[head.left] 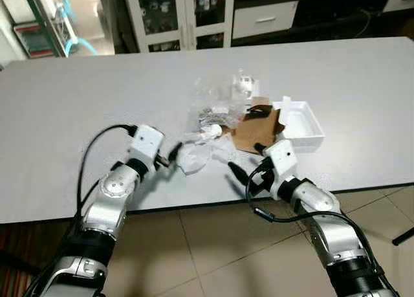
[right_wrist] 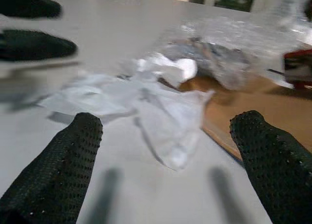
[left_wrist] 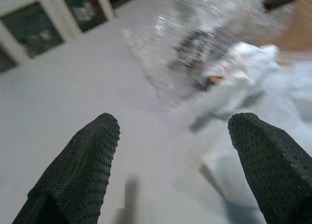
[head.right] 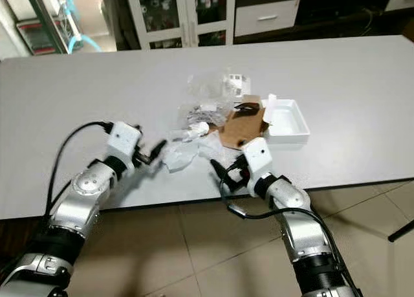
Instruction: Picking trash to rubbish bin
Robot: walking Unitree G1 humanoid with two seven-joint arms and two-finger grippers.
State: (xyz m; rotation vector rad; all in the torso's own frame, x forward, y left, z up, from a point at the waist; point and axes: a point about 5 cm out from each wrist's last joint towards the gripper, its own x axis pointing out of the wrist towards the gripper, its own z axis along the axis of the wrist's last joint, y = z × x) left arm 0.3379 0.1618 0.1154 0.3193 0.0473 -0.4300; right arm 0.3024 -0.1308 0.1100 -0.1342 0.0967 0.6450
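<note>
A heap of trash lies mid-table: crumpled white paper [head.left: 199, 153], a clear plastic bag [head.left: 217, 95], a brown cardboard piece [head.left: 257, 130] and a white foam box [head.left: 302, 123]. My left gripper [head.left: 169, 154] is open just left of the white paper, low over the table. My right gripper [head.left: 246, 160] is open at the paper's near right side, by the cardboard's front corner. In the right wrist view the white paper [right_wrist: 151, 99] lies ahead between the spread fingers [right_wrist: 63, 160]. The plastic bag [left_wrist: 195, 43] and paper [left_wrist: 253, 63] appear ahead in the left wrist view.
The grey table [head.left: 77, 96] ends at a front edge [head.left: 194, 205] just below my grippers, with tiled floor [head.left: 226, 252] beneath. Glass-door cabinets [head.left: 178, 12] and a white drawer [head.left: 265, 17] stand behind the table. Black cables loop off both wrists.
</note>
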